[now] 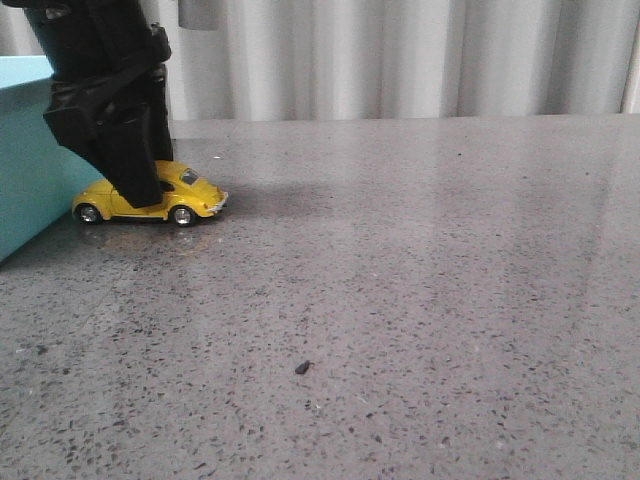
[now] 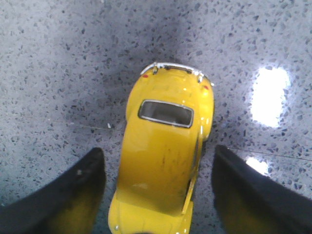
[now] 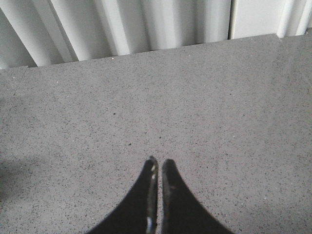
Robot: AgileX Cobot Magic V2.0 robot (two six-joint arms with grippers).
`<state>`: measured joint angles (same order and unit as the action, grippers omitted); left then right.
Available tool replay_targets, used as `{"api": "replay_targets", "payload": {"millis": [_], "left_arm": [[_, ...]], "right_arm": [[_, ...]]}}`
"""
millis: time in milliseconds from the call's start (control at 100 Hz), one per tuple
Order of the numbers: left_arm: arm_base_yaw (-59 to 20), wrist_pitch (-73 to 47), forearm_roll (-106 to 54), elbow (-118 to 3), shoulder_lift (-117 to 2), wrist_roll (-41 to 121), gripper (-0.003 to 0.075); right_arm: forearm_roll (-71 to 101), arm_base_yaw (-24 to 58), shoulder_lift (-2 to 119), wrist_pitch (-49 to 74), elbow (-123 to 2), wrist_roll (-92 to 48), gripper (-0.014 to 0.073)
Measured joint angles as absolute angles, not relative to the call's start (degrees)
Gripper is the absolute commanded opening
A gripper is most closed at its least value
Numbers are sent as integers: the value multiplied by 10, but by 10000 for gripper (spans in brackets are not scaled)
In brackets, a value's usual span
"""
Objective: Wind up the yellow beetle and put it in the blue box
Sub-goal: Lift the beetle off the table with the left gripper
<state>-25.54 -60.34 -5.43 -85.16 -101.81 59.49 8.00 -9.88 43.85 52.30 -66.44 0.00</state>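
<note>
The small glossy yellow toy car of rounded Beetle shape stands on all four wheels on the grey speckled stone table, just beside the large light turquoise-blue box with flat matte sides, which rises at the table's left edge. The left gripper, black and blunt-fingered, hangs directly over the car, its fingers spread wide to either flank with clear gaps showing, so it grips nothing yet. The right gripper sits over bare table well away, its two tips pressed together on nothing.

The car looks hard-shelled and light, with slick, curved paint, so I would expect pads to slide off the domed roof. The flatter door sides, between the wheel arches, seem the surest place to pinch, and the fingers already line up there. Its wheels will likely roll freely on this polished surface, so a lopsided squeeze could nudge it away rather than catch it.
</note>
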Motion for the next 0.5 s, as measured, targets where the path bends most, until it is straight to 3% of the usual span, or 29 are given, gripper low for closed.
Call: {"api": "replay_targets", "payload": {"millis": [280, 500], "left_arm": [[-255, -604, -56, -852, -1018, 595, 203], [-255, -607, -60, -855, -1016, 596, 163]], "right_arm": [[80, -99, 438, 523, -664, 0, -61], [80, -99, 438, 523, -664, 0, -61]]}}
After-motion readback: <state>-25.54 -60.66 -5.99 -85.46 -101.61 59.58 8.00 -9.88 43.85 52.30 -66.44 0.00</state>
